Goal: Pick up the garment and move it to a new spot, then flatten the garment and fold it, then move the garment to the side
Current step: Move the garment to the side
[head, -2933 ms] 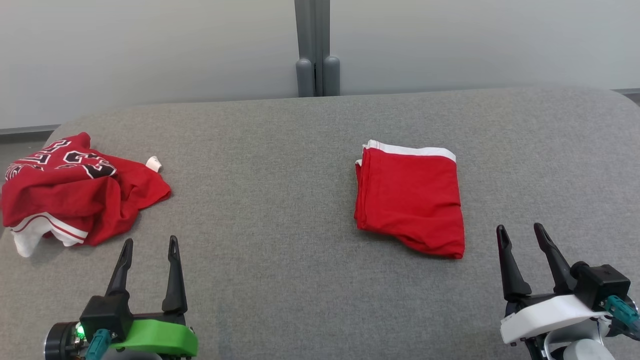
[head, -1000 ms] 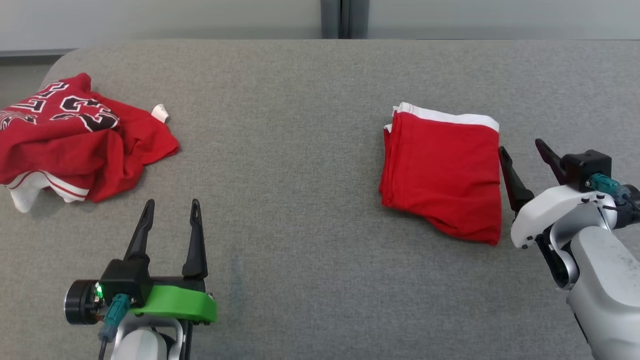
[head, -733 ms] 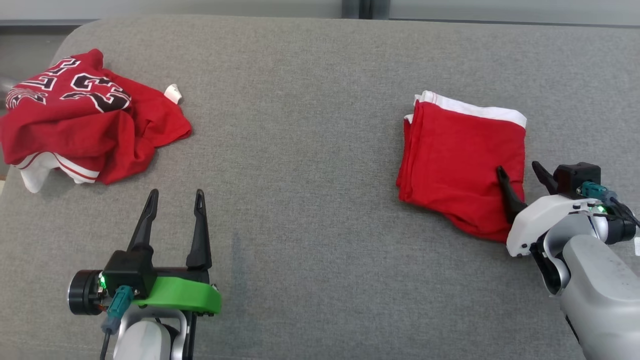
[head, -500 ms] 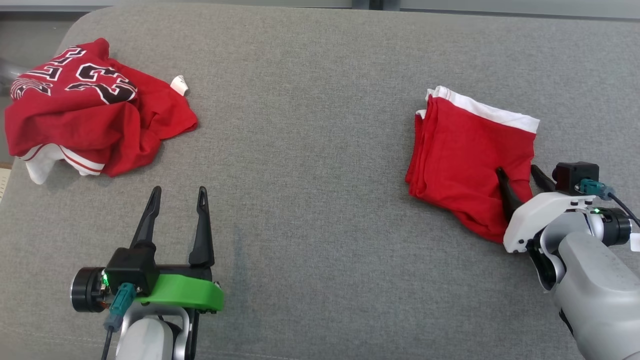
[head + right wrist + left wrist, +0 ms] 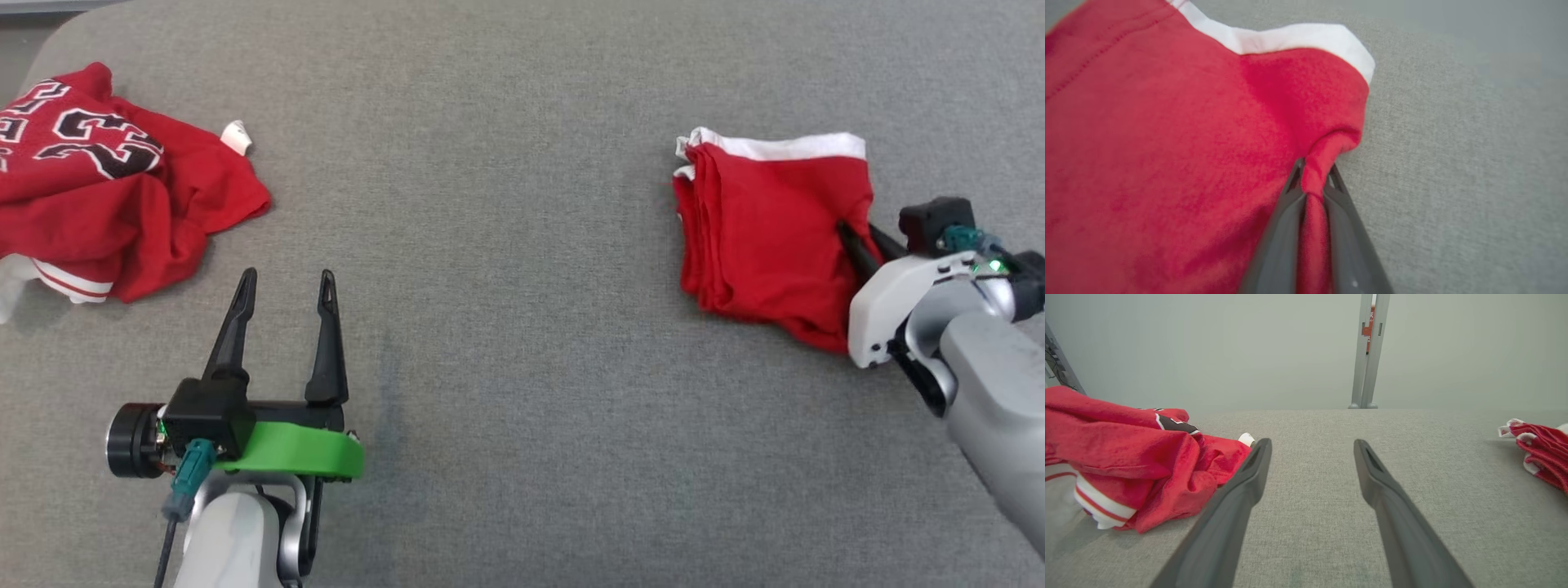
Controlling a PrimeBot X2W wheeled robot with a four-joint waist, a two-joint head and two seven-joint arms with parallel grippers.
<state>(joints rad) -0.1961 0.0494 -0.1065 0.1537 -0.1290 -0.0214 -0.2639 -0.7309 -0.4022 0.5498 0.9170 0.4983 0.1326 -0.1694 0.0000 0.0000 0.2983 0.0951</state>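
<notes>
Item, folded red garment (image 5: 767, 237): we find it lying on the right part of the grey bench (image 5: 506, 204), a squarish stack of soft knit layers with a white band along its far edge. The head view gives us its outline and its place, well apart from the crumpled red jersey (image 5: 106, 188) at the far left. The right wrist view gives us the grip close up: the right gripper (image 5: 1314, 169) has its two dark tapered fingers pressed together on a narrow ridge of red cloth at the garment's right edge, just below the white-banded corner, and the fabric puckers above the tips. The left wrist view adds a pale wall and a grey upright post (image 5: 1370, 355) behind the bench, and shows the jersey's striped white cuff from low down. Left gripper (image 5: 287, 278): fingers spread, holding nothing, over bare bench near the front. Against the picture half a second earlier, we note that the right fingers then stood apart astride that edge; now they pinch it. Bench cover: coarse woven grey fabric, rounded corner.
</notes>
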